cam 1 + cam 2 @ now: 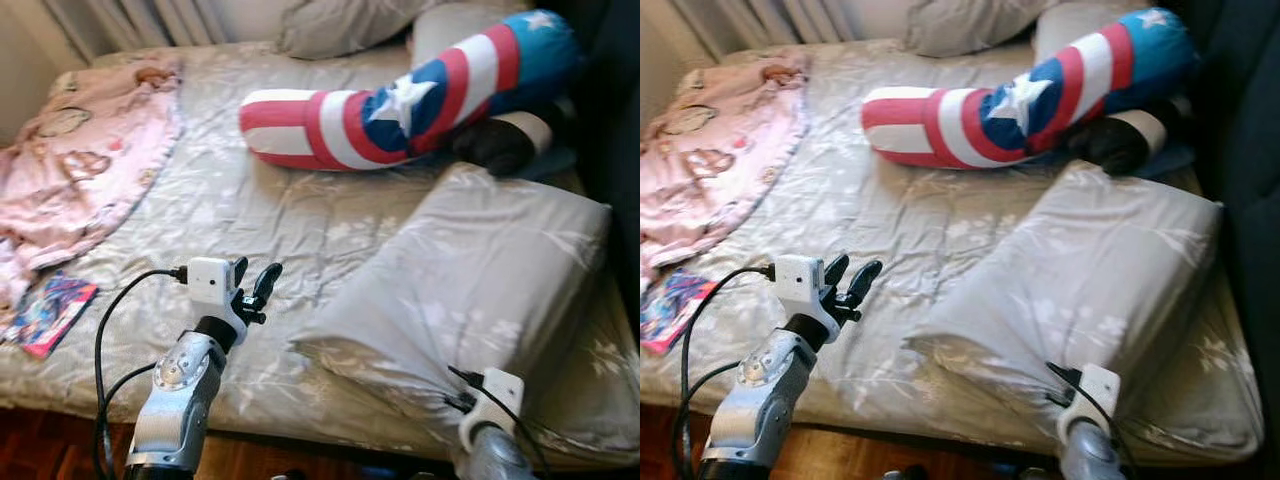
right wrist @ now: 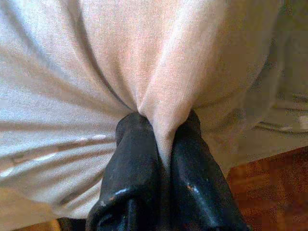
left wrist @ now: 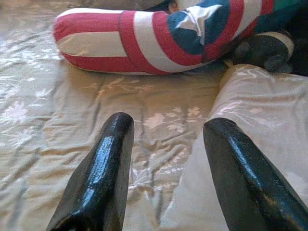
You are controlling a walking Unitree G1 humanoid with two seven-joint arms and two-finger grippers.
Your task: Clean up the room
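Grey floral fabric is bunched between the fingers of my right gripper (image 2: pixel 161 144), which is clamped on the near edge of the grey pillow (image 1: pixel 480 270); in the right wrist view the cloth rises in a pinched fold straight out of the two black fingers (image 2: pixel 137 163). From the head cameras I see that pillow lying slantwise on the right side of the bed (image 1: pixel 250 200), its near corner hanging toward the front edge of the mattress where my right wrist comes up from below. My left gripper (image 1: pixel 255 285) is held over the grey sheet near the front of the bed, just left of the pillow's near corner, with its fingers (image 3: pixel 103 168) spread apart and nothing between them; the left wrist view looks out past them across the wrinkled sheet, with the pillow's edge beside one finger. Farther back, a long bolster cushion (image 1: pixel 400 100) in red and white stripes, with a blue band and a white star, lies across the bed. A dark round thing with a pale band (image 1: pixel 505 140) sits just against its right part, between the bolster and the pillow; I cannot tell what it is. A pink printed blanket (image 1: pixel 80 160) is spread over the far left corner of the bed, and a colourful flat book or packet (image 1: pixel 50 312) lies near the front left edge. Another grey pillow (image 1: pixel 340 25) rests at the head end. Reddish wooden floor (image 2: pixel 269 187) shows below the mattress.
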